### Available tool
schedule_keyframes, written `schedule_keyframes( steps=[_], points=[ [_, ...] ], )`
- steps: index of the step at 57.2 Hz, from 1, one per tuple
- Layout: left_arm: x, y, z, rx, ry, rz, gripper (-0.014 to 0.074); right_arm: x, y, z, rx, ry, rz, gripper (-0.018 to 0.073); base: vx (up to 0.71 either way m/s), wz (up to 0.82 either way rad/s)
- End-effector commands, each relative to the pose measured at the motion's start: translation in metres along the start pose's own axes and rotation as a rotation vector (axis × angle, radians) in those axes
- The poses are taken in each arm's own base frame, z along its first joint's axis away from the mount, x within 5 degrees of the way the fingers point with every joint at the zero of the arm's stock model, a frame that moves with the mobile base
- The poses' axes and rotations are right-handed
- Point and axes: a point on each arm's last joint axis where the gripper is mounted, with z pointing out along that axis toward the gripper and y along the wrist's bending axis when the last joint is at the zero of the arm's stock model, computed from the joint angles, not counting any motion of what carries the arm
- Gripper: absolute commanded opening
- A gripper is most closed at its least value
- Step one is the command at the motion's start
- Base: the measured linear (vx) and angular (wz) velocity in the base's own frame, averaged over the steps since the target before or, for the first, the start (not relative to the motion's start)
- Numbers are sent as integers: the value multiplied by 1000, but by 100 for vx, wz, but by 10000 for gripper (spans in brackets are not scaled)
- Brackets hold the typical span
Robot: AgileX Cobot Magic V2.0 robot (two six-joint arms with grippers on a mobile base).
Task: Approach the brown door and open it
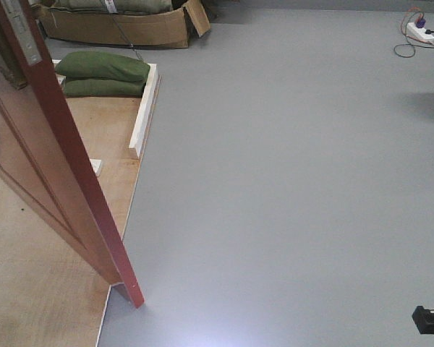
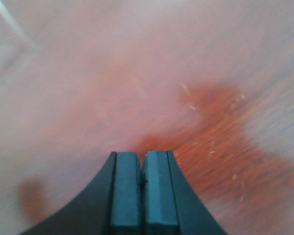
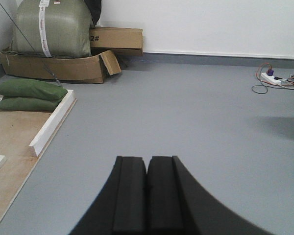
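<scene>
here the brown door stands ajar at the left, its narrow edge turned to the front camera.
its lower corner ends just at the rim of the plywood platform, where the grey floor begins; that floor runs wide and bare to the right and ahead. along the platform's far side lies a white wooden brace, with two green sandbags stacked at its end and a torn cardboard box behind them. a power strip with coiled cable lies far right, well apart from the door. the left gripper has its pads pressed together, pinching nothing, close before a blurred reddish door surface. the right gripper is likewise pressed together, pointing over open floor.
</scene>
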Motion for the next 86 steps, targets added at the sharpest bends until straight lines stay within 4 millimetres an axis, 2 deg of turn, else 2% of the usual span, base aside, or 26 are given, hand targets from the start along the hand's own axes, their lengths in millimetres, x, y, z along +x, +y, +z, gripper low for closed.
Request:
schedule_keyframes(
  steps=[1, 86],
  points=[
    [-9, -25, -12, 70, -67, -1, -3, -6, -1, -1, 9, -88, -12, 0, 0, 0],
    [-9, -25, -12, 70, -67, -1, -3, -6, -1, -1, 9, -88, -12, 0, 1, -1]
  ],
)
